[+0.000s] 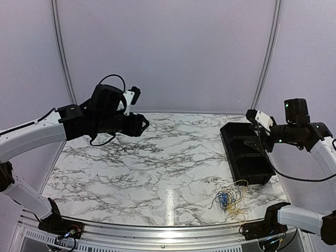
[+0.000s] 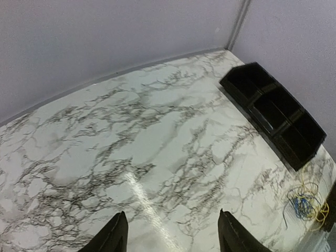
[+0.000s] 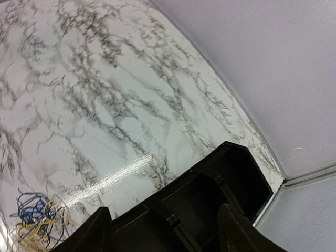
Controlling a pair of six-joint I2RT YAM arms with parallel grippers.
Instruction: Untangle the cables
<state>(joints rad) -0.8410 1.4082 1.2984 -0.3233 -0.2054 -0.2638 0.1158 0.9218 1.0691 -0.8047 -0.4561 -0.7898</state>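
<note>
Cables (image 1: 230, 199) just beside black tray (image 1: 231, 152) — left gripper (image 2: 170, 234), right gripper (image 3: 164, 231) aloft, fingers (image 2: 113, 237) wide, empty.

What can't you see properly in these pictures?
- The cables, top view: too small and tangled to follow single wires.
- Same cables, right wrist view: the bottom edge cuts the bundle off.
- The black tray, right wrist view: its near end runs off the bottom edge.
- The left pincer, left wrist view: only the fingertips show; the rest is cut off below.
</note>
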